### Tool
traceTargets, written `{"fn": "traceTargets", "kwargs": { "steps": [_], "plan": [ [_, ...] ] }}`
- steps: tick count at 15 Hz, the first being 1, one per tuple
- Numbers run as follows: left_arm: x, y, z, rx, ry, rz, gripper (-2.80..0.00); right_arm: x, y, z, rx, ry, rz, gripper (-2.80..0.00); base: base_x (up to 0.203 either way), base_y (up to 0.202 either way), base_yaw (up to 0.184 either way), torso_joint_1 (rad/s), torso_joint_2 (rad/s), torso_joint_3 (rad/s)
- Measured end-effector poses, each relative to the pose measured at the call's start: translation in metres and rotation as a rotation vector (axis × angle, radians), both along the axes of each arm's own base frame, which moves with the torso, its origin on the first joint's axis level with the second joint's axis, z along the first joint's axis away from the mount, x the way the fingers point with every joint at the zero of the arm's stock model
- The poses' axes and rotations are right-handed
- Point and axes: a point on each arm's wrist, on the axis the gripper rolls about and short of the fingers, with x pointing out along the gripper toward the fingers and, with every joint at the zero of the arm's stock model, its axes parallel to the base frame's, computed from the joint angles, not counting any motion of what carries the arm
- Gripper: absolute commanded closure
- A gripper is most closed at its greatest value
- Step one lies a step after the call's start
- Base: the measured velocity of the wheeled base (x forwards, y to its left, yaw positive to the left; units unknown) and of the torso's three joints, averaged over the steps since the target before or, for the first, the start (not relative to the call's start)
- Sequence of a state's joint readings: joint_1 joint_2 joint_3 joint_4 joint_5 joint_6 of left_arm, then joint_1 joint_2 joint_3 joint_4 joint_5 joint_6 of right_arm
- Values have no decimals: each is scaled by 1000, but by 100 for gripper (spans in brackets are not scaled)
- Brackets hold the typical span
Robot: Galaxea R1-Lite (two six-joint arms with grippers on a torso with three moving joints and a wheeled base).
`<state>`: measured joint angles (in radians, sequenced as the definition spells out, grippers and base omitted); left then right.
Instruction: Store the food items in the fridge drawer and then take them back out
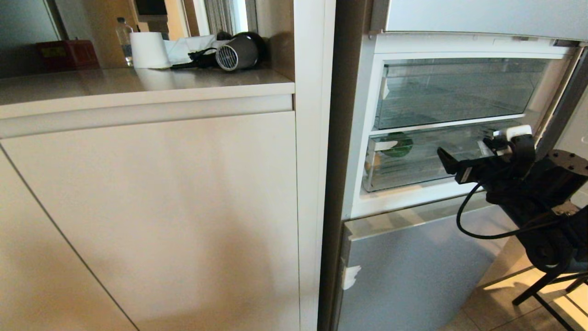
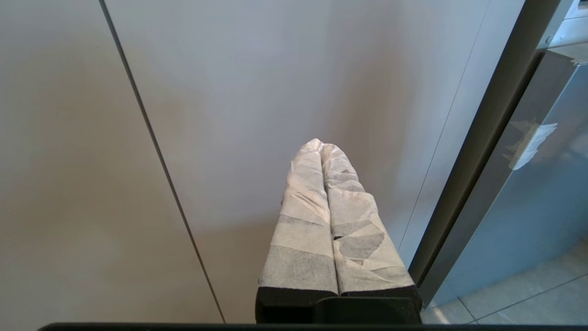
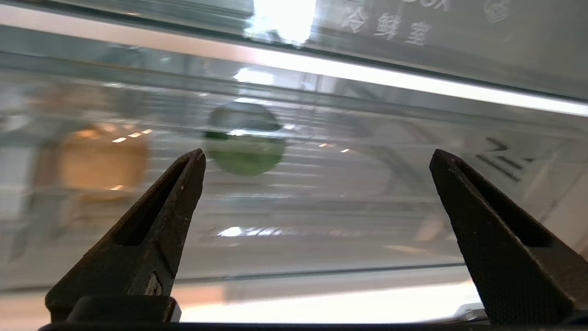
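The fridge drawer [image 1: 415,177] is the lower of two clear drawers in the open fridge. The dark green pepper [image 1: 398,143] lies inside it near the left end, and a tan patch of the potato [image 1: 370,162] shows further left. My right gripper [image 1: 448,162] hangs in front of the drawer's right half. In the right wrist view this gripper [image 3: 318,153] is open and empty, facing the drawer front [image 3: 321,207], with the pepper [image 3: 243,154] and potato [image 3: 103,158] blurred behind the plastic. My left gripper [image 2: 320,143], with taped fingers, is shut and faces a beige cabinet door.
An upper clear drawer [image 1: 459,92] sits above. The silver-blue lower fridge door [image 1: 413,276] is shut. Left of the fridge stand beige cabinets [image 1: 161,220], whose counter holds a hair dryer [image 1: 239,53], paper roll [image 1: 149,49], water bottle [image 1: 123,39] and red box [image 1: 66,54].
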<state>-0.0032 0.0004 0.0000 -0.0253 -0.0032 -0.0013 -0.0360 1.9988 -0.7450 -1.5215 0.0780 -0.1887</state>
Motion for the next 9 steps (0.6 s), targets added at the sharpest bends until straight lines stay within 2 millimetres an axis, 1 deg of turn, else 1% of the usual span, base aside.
{"fn": "traceTargets", "kwargs": {
  "steps": [5,9],
  "plan": [
    [0,0,0,0,0,0,0,7,-5,-8,-12,16,-36,-280,0,0,0,0,0,0],
    [0,0,0,0,0,0,0,19,-10,-6,-16,-14,-76,-280,0,0,0,0,0,0]
  ]
}}
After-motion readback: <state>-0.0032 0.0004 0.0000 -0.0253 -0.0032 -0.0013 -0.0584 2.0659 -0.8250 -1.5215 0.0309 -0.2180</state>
